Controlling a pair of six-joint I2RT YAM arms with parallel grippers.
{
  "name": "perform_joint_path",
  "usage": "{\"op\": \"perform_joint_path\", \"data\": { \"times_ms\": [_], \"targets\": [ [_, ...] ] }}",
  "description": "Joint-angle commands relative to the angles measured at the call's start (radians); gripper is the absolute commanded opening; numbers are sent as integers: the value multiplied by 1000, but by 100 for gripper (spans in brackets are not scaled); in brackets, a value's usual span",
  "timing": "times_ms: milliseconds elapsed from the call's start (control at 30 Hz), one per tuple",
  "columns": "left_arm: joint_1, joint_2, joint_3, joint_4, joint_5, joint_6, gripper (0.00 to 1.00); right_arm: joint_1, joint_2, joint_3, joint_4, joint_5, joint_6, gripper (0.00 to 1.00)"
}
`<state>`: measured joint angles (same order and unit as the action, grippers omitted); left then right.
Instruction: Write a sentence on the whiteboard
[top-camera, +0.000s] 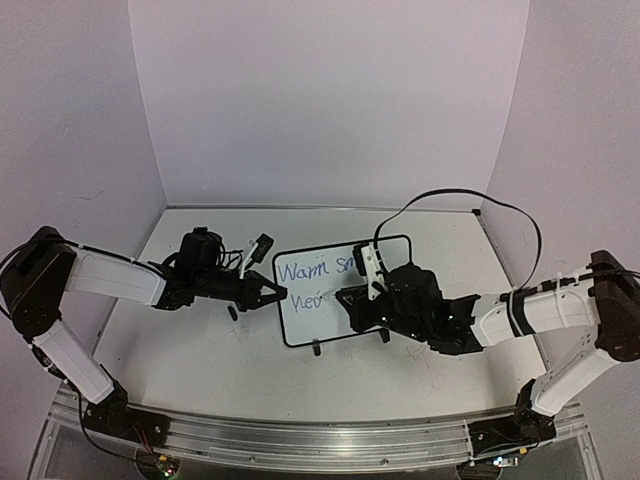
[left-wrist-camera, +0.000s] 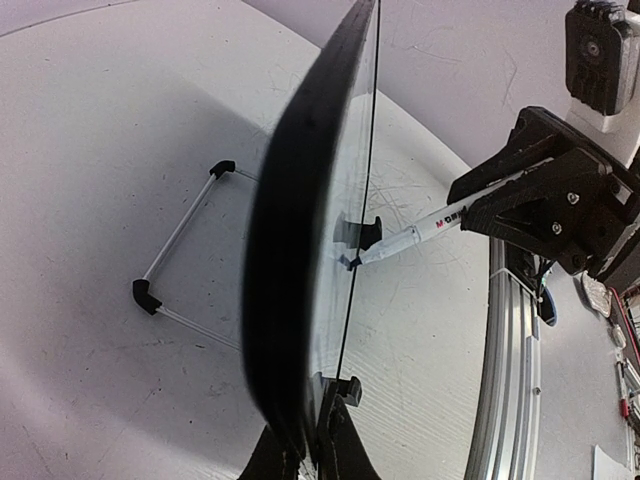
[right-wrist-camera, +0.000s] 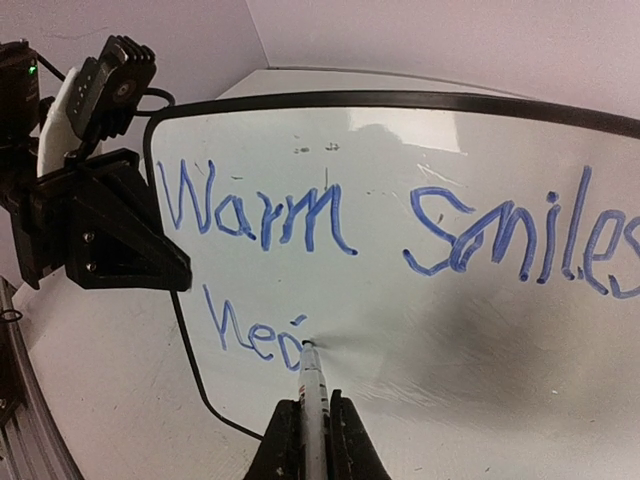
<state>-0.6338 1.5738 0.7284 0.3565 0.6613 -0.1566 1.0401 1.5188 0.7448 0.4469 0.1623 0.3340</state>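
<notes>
Left fingers (left-wrist-camera: 268, 465) clamped on whiteboard (left-wrist-camera: 300, 250) edge, right fingers (right-wrist-camera: 350, 450) pinching marker (right-wrist-camera: 314, 395), tip touching board, sentence (right-wrist-camera: 260, 215) reads "Warm smiles" from right wrist, half hidden from above

Top view: right gripper (top-camera: 350, 300) and its arm cover the whiteboard's (top-camera: 308, 325) half toward the table's right edge. The sentence (top-camera: 310, 270) is legible only to "Warm sm", second line small but readable.
Right wrist view: whiteboard's right side cut off; marker (right-wrist-camera: 311, 372) barrel visible in the grip.
Left wrist view: whiteboard edge-on, frame blurred, writing unreadable.
</notes>
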Motion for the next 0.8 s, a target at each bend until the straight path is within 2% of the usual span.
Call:
{"op": "perform_joint_path", "data": {
  "times_ms": [0, 500, 633, 767],
  "targets": [
    [16, 11, 3, -21, -107, 40, 0, -17, 6, 9, 0, 28, 2, 0],
    [17, 17, 9, -22, -107, 40, 0, -17, -34, -39, -40, 9, 13, 0],
    [17, 15, 7, -22, -108, 39, 0, -16, -118, -30, 7, -42, 11, 0],
    [17, 19, 9, -22, -106, 40, 0, -30, -108, -18, 28, -49, 2, 0]
  ]
}}
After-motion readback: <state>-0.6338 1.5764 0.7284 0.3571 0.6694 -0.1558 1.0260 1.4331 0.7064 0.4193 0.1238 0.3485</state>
